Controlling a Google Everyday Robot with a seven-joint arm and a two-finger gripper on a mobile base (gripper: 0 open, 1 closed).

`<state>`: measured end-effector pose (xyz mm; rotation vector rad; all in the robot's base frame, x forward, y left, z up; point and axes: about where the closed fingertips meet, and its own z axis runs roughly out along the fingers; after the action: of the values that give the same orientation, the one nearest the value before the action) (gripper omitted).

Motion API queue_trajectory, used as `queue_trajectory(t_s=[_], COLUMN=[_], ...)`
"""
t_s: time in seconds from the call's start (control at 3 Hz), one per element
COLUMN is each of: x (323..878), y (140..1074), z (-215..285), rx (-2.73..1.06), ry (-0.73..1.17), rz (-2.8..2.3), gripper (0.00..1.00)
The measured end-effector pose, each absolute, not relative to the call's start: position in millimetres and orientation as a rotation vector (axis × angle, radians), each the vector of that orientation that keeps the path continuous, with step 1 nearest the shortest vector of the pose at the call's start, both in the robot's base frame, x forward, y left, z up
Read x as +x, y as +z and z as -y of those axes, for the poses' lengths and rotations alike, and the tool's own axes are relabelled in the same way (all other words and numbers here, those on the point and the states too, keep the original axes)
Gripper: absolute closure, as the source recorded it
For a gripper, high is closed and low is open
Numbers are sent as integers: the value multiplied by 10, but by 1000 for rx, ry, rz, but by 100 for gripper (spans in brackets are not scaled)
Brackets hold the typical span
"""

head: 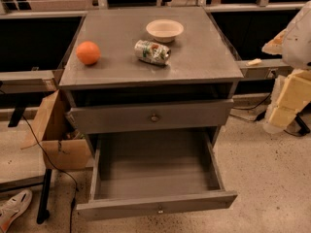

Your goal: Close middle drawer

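The middle drawer (156, 205) of the grey cabinet is pulled far out toward me, and its deep grey inside shows nothing in it. A small round knob (160, 209) sits at the centre of its flat front. Above it, the top drawer (150, 116) stands slightly out, with a dark gap under the cabinet top. My gripper (287, 101), on the pale arm, is at the right edge of the camera view. It is off to the right of the cabinet, higher than the cabinet top, and touches neither drawer.
On the cabinet top (204, 57) are an orange (88, 53), a can lying on its side (152, 52) and a white bowl (164, 30). A cardboard box (56, 130) stands left of the cabinet. A black stand leg (44, 195), a cable and a shoe (13, 208) lie at the lower left.
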<state>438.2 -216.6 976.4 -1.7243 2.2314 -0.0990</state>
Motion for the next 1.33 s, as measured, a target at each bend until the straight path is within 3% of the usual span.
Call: queue_trajectory(t_s=[0.67, 1.33], x=[4352, 4533], y=[9425, 7934], z=[1975, 1057], rx=[-1675, -1675], ry=[-77, 121], rz=[-2183, -2178], gripper=[0, 0])
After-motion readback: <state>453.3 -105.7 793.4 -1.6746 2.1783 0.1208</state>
